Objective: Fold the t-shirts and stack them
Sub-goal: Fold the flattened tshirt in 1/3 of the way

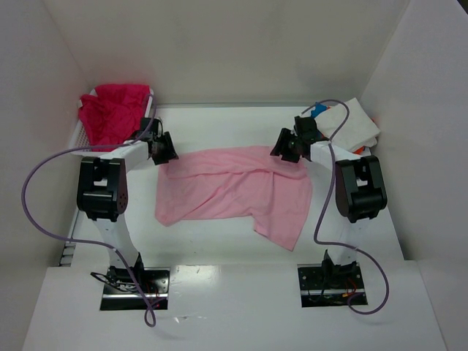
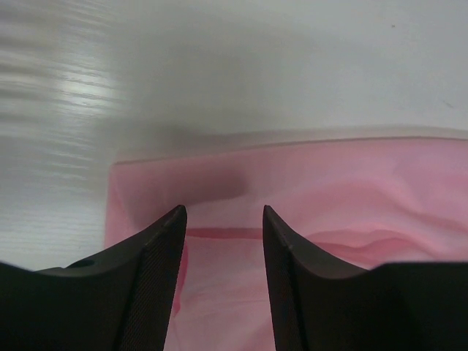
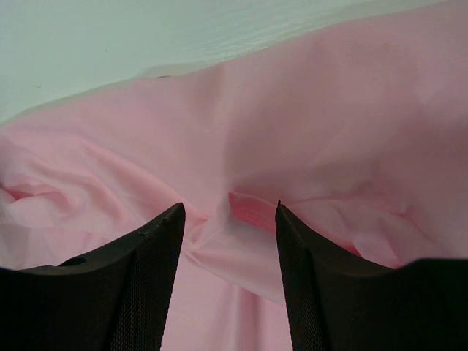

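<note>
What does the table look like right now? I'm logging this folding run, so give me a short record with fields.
pink t-shirt: spread out, creased, mid-table
left gripper: open, over the shirt's far left corner
right gripper: open, over its far right edge
magenta-red shirt: bunched, far left corner
white shirt: far right corner

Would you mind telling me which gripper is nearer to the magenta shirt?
Left. The left gripper hangs just beside the magenta shirt, at the pink shirt's far-left corner; the right gripper is well beyond, at its far-right corner.
</note>
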You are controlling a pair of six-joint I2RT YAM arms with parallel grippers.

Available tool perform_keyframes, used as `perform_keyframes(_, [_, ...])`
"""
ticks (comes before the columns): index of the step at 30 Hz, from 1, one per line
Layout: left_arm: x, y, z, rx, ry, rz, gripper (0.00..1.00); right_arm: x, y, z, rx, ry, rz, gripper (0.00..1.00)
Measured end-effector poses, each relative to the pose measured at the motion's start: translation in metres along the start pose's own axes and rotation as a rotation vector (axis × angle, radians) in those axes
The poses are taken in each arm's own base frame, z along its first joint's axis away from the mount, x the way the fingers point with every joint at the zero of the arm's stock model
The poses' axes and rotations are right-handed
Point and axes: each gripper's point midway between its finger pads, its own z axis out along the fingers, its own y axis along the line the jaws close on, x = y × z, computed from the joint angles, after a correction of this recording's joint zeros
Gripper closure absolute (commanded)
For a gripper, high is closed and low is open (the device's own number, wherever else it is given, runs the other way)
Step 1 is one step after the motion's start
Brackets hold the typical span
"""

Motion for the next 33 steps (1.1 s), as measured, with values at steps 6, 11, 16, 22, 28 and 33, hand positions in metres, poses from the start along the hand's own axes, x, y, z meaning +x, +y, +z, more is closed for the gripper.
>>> perform_keyframes(6, [-0.001,0.016,0.001,-0.092,-0.011,-0.025,0.44,0.018,0.009,0.022,-0.012,0.058,-0.017,0.41])
perform_keyframes(11, [-0.004,0.03,0.0,-0.172,-0.033,-0.026,0.43,0.029,0.011,0.029,-0.015,0.086,-0.021,0.41])
perform_keyframes(16, [-0.007,0.037,0.0,-0.215,-0.052,-0.035,0.5,0.028,0.013,0.029,-0.018,0.084,-0.02,0.47])
perform_keyframes(22, [-0.005,0.044,0.005,-0.247,-0.053,-0.049,0.68,0.032,0.01,0.033,-0.015,0.096,-0.019,0.79])
perform_keyframes(28, [-0.007,0.044,0.01,-0.249,-0.054,-0.049,0.88,0.035,0.008,0.036,-0.012,0.107,-0.017,0.85])
perform_keyframes(33, [-0.011,0.042,0.011,-0.244,-0.063,-0.048,0.97,0.036,0.009,0.034,-0.013,0.107,-0.019,0.84])
